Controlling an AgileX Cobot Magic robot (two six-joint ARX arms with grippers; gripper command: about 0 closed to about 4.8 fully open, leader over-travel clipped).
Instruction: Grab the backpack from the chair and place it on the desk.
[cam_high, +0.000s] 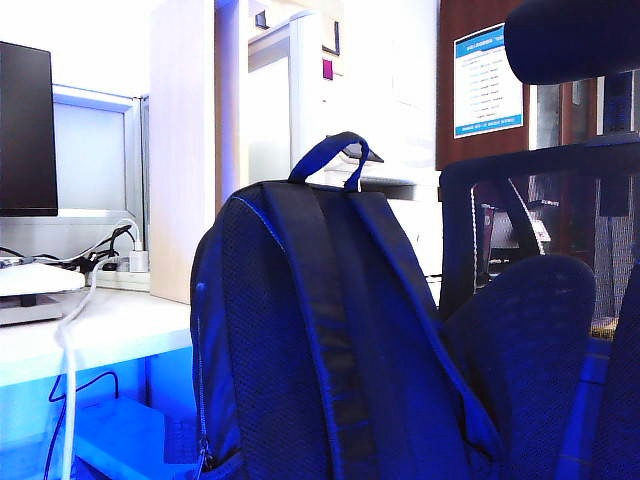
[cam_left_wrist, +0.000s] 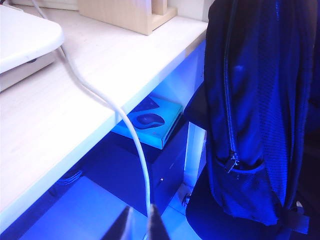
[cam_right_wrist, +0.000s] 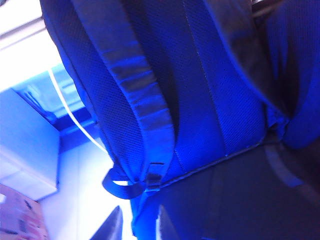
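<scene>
Two wrist views give you what the exterior hides: left gripper (cam_left_wrist: 140, 222) nearly together, right gripper (cam_right_wrist: 137, 225) slightly apart, both empty near the backpack (cam_high: 320, 340), only tips showing.

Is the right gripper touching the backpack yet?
Apart. The right wrist view shows the right gripper empty, with open space up to the backpack.

Only the fingertips of the left gripper (cam_left_wrist: 140, 222) show, the rest cut off by the frame edge; likewise the right gripper (cam_right_wrist: 136, 222). Beyond the right gripper, the backpack (cam_right_wrist: 165, 85) runs out of frame at top. It hides most of the chair (cam_high: 540, 330) seat.
</scene>
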